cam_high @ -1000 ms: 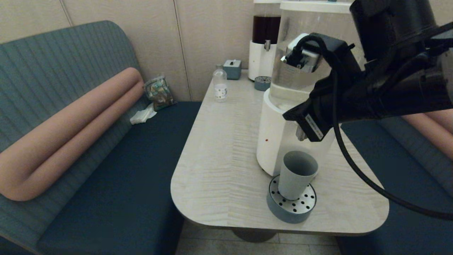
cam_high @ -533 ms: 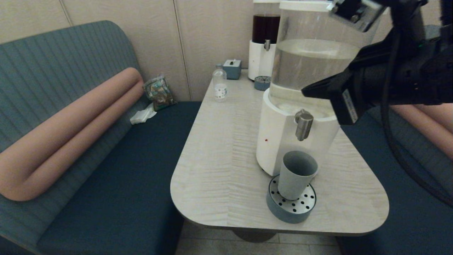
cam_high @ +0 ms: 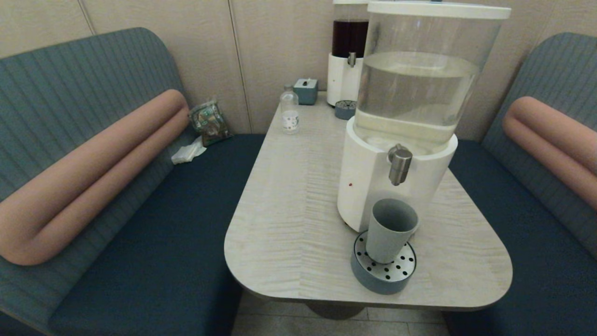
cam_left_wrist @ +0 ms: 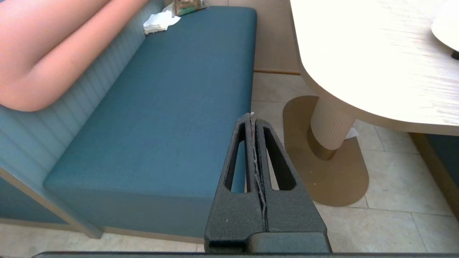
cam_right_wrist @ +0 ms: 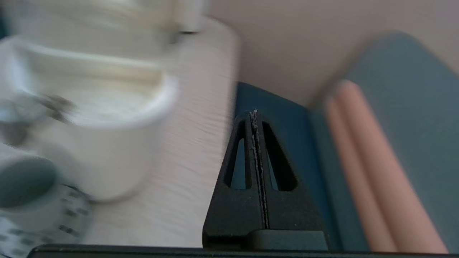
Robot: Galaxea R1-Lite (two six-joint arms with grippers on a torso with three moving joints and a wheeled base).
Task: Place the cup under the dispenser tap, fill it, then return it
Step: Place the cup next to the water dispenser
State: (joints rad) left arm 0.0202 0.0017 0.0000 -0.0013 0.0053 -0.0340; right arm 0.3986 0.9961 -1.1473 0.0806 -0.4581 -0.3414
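A: Head view. The cup (cam_high: 391, 235) stands upright on the perforated drip tray (cam_high: 384, 270) at the front of the counter (cam_high: 289, 219), directly below the dispenser tap (cam_high: 400, 164) of the white-based water dispenser (cam_high: 396, 140). Neither arm shows here.

B: Noted. Rear of counter: small clear bottle (cam_high: 289, 112), tissue box (cam_high: 306, 90), second dispenser with dark-red liquid (cam_high: 349, 51).

A: Left wrist view. Left hand (cam_left_wrist: 253, 116) has its fingers pressed flat together, nothing between them. It hangs low, off the counter's edge, pointing over the blue bench seat (cam_left_wrist: 172, 107) toward the tiled floor (cam_left_wrist: 394, 186) and the pedestal (cam_left_wrist: 331, 125).

B: Right wrist view?

A: Right hand (cam_right_wrist: 254, 114) likewise closed tight and empty, held in the air beside the dispenser's white base (cam_right_wrist: 93, 143), tips toward the far bench (cam_right_wrist: 376, 143). Frame is motion-blurred. The cup (cam_right_wrist: 27, 186) sits at the frame's edge on the tray, well apart from the fingers.
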